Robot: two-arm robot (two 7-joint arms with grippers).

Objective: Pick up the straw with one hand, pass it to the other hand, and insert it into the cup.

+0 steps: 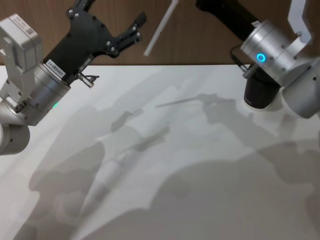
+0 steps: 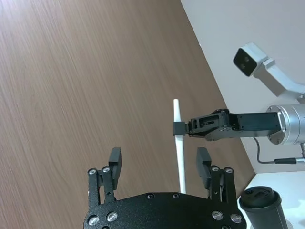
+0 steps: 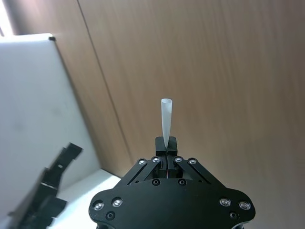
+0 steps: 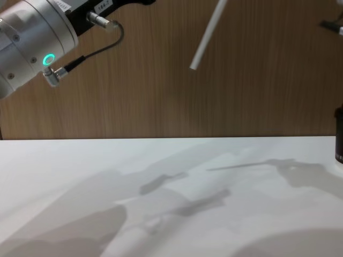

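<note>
Right end effector (image 3: 166, 144) clamped on the straw (image 1: 161, 28), which hangs tilted in the air over the table (image 1: 190, 190). Left end effector (image 2: 159, 160) open, 2 fingers (image 2: 114, 162) spread, near the straw's left, not touching. Cup (image 1: 260, 92) stands far right.

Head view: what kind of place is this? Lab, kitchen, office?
Most likely a robot test bench, not a home. A plain white table stands against a wood-panel wall, with a black cup on it. Above it, the right gripper holds the straw near the open left gripper.
</note>
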